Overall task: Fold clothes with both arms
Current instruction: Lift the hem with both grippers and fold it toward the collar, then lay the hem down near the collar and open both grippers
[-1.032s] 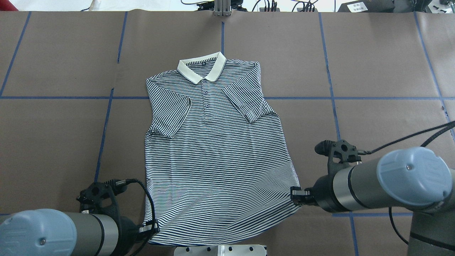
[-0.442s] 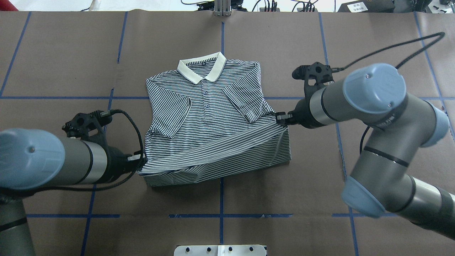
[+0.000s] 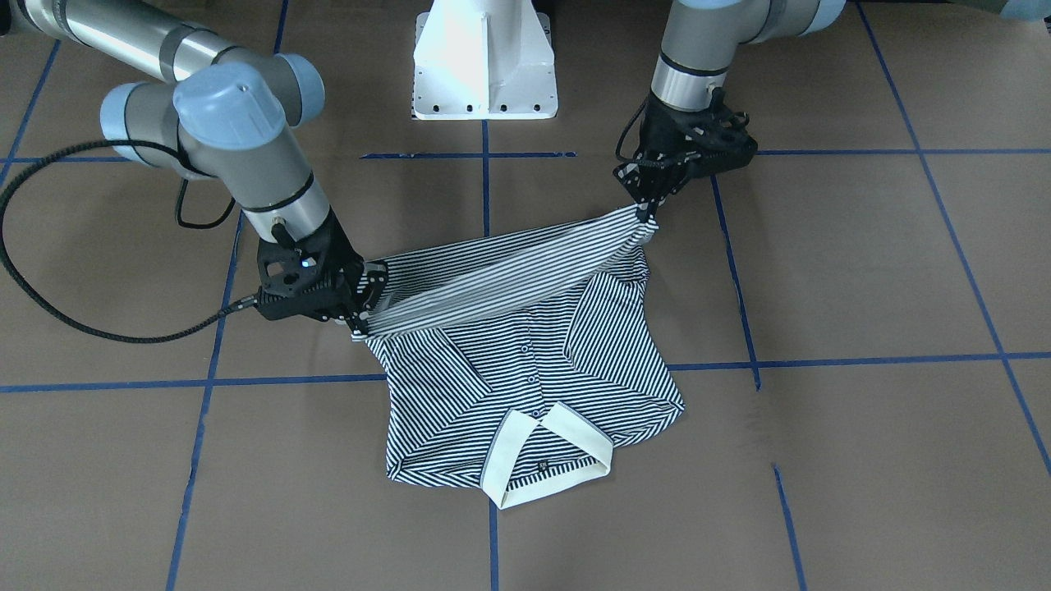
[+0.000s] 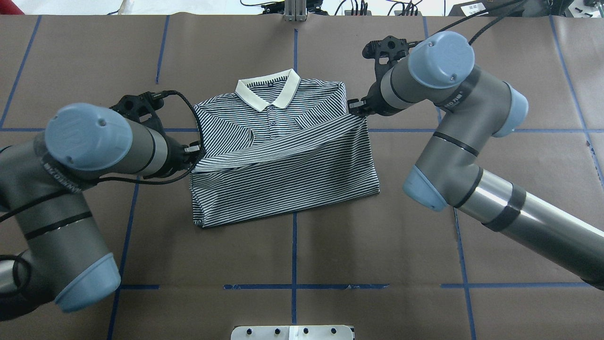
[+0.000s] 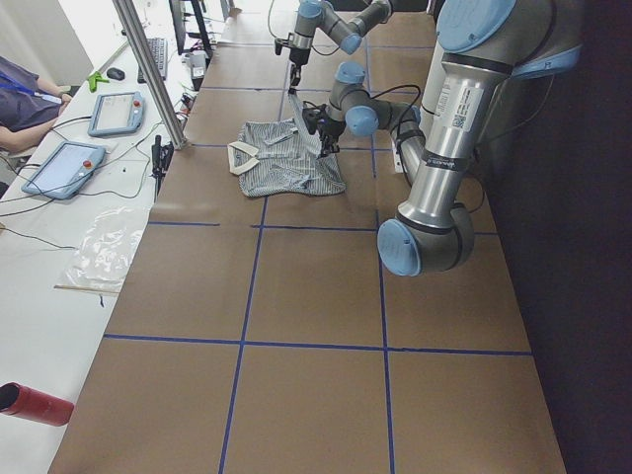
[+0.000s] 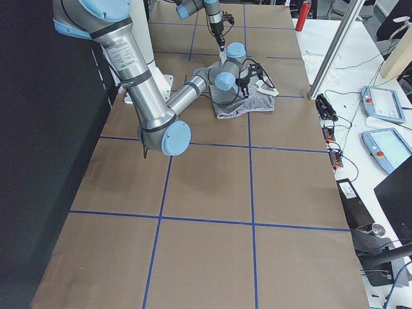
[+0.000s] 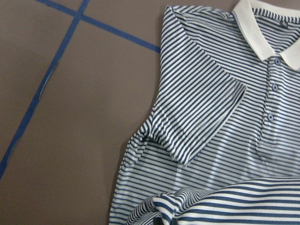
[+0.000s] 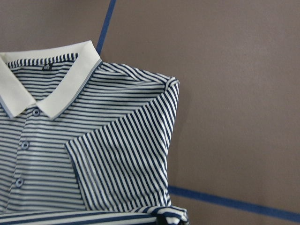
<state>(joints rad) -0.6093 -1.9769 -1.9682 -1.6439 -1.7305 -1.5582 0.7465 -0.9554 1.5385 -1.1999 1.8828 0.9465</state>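
Shirt (image 4: 283, 189) lies face up in the middle of the table (image 4: 401, 245), with its collar (image 4: 267, 92) on the side far from the robot and both sleeves (image 4: 226, 130) turned in over the chest. Its lower part is doubled upward, so the fold edge lies flat on the table on the robot's side. The hem (image 4: 283, 144) runs as a tight striped band across the chest, under the collar.

The left gripper (image 4: 194, 150) is at the shirt's left edge, and its fingers are pressed on the left corner of the hem. The right gripper (image 4: 356, 107) is at the shirt's right edge, near the shoulder, and it pinches the right corner of the hem. The right gripper is farther from the robot than the left one, so the band goes slanted between them. In the front-facing view the band looks lifted a little above the cloth under it. Each wrist view looks down on one folded sleeve, with the held hem at the bottom edge. The blue tape (image 4: 293, 47) makes a grid on the brown table.
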